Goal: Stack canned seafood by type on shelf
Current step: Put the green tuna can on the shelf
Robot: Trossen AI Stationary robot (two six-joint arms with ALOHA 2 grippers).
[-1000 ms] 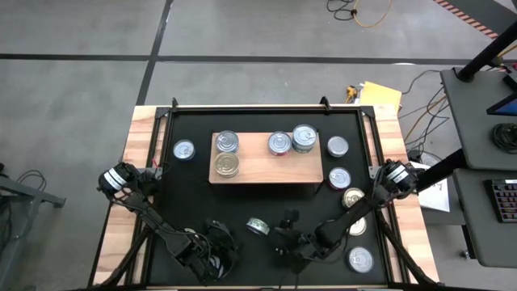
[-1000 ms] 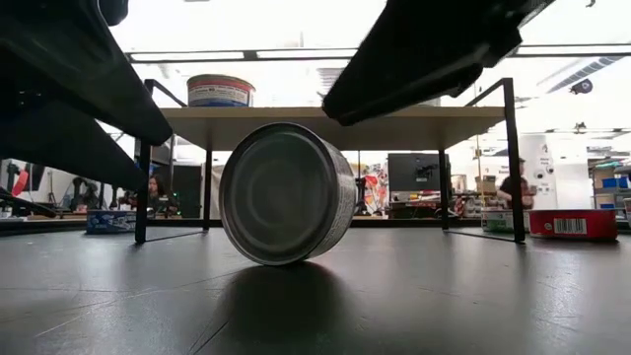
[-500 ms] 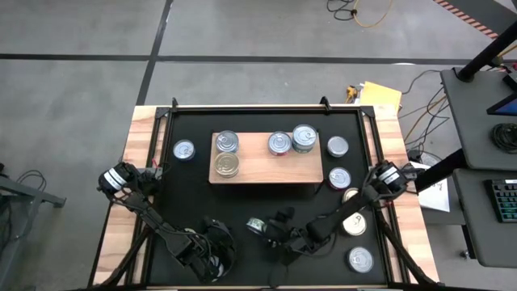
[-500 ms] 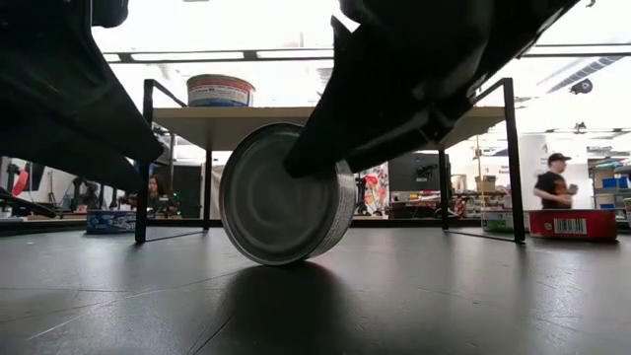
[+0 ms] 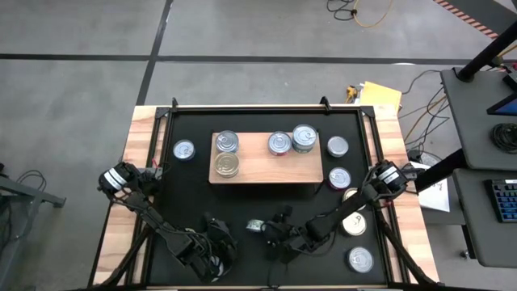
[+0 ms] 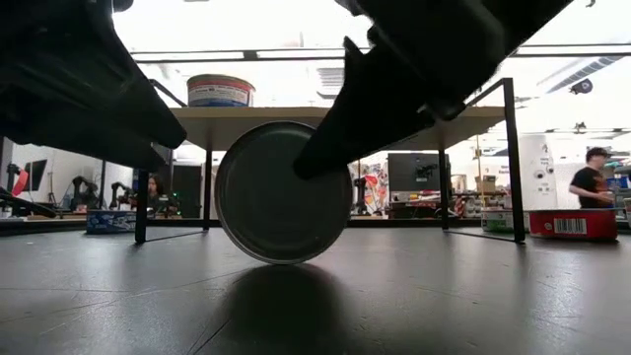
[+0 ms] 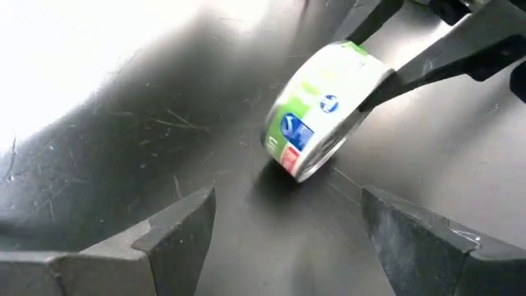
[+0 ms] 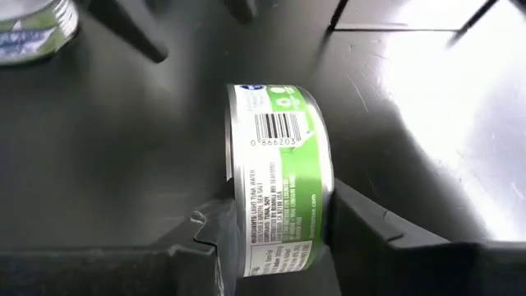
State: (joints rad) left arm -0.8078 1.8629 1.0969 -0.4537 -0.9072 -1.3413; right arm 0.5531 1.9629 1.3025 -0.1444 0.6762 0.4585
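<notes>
A green-labelled seafood can (image 5: pixel 256 225) (image 8: pixel 279 181) stands on its curved side on the black mat, near the table's near edge. One flat end faces the low view (image 6: pixel 281 192). My right gripper (image 5: pixel 266 229) (image 8: pixel 279 238) is shut on it. My left gripper (image 5: pixel 216 240) (image 7: pixel 288 238) is open and low over the mat just left of the can (image 7: pixel 320 107), touching nothing. The light-wood shelf (image 5: pixel 258 168) (image 6: pixel 325 123) farther back carries several cans, among them a stacked pair (image 5: pixel 304 137). My right gripper pinches the can between its two fingers, one on each flat end: one finger (image 8: pixel 215 234) at the lid rim (image 8: pixel 232 197), the other (image 8: pixel 362 234) against the opposite end. The fingers come in low from the table's right. The can rests with its curved side on the mat.
Loose cans lie on the mat: one left of the shelf (image 5: pixel 183 149) and several along the right side (image 5: pixel 338 146) (image 5: pixel 339 178) (image 5: pixel 360 259). The shelf stands on thin black legs (image 6: pixel 145 163). People move in the room behind the table.
My right gripper has moved toward the table's left edge and down, and its fingers have come round the can. The can, which leaned at a slant a second ago, has turned, and its flat end now squarely faces the near edge.
</notes>
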